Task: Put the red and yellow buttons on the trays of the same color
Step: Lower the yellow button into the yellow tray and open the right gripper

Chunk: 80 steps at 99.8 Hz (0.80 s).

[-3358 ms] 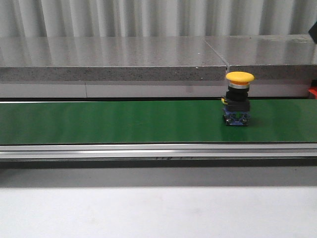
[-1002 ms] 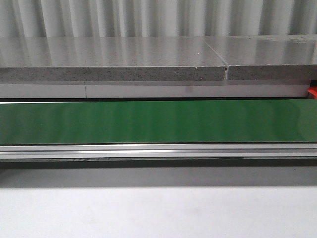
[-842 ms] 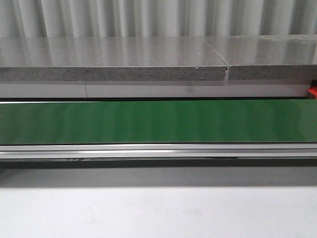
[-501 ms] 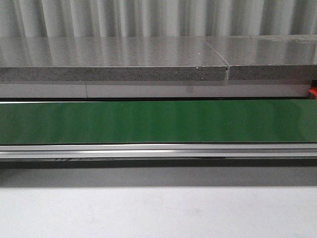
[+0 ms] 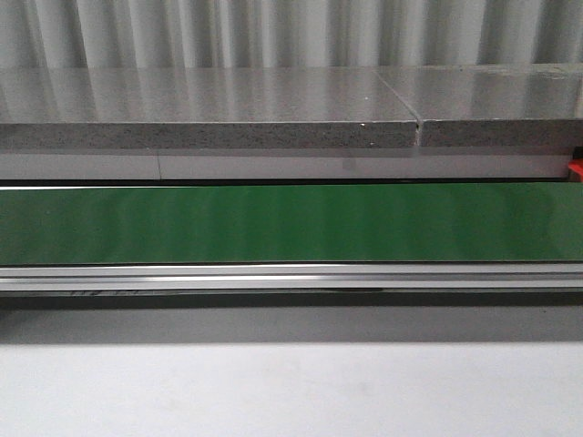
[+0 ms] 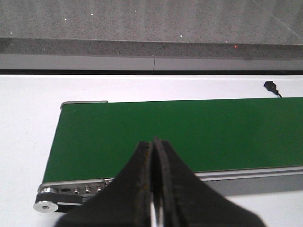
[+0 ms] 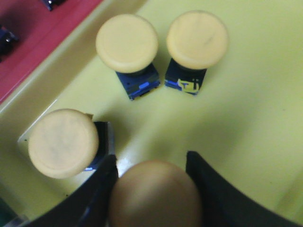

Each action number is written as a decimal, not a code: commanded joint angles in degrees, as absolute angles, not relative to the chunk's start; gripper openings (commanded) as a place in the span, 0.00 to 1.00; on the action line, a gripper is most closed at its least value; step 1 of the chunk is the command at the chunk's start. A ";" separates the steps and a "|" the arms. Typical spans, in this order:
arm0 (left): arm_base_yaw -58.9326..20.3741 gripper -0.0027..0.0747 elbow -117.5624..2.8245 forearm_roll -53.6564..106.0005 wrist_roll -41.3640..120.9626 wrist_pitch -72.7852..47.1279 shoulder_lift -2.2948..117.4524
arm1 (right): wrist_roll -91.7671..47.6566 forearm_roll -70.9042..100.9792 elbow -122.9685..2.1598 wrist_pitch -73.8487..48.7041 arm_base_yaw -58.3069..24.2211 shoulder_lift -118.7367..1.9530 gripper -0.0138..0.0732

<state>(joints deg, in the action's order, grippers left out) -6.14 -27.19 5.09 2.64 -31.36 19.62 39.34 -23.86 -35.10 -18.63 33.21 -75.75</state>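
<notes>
Your right gripper [image 7: 154, 189] is clamped on a yellow button [image 7: 155, 196] over the yellow tray [image 7: 246, 118] — its body hidden beneath the cap. Your left gripper [image 6: 154, 179] is pressed together above the green belt [image 6: 189, 132].

I find no legible text, label, brand, number or sign in any view. The nearest candidate is a yellow marking on the blue base of one yellow button [image 7: 197, 46] in the right wrist view; I cannot resolve it into characters. In the front view, faint dark marks sit on the conveyor rail [image 5: 291, 276] toward its left end, too small and blurred for me to read. I see nothing printed on the green belt [image 6: 175, 135] in the left wrist view.
</notes>
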 commanded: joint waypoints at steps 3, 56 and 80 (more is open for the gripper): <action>-6.50 0.01 -28.69 5.60 2.51 -27.39 19.90 | 39.66 -25.27 -36.44 -14.79 33.61 -77.39 0.39; -6.50 0.01 -28.69 5.60 2.51 -27.39 19.90 | 39.66 -26.64 -36.60 -15.40 33.61 -81.13 0.74; -6.50 0.01 -28.69 5.60 2.51 -27.39 19.90 | 39.66 -26.82 -37.68 -19.42 33.61 -75.79 0.80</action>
<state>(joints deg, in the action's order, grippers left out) -6.14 -27.19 5.09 2.64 -31.36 19.62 39.57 -25.33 -35.72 -19.62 33.21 -79.90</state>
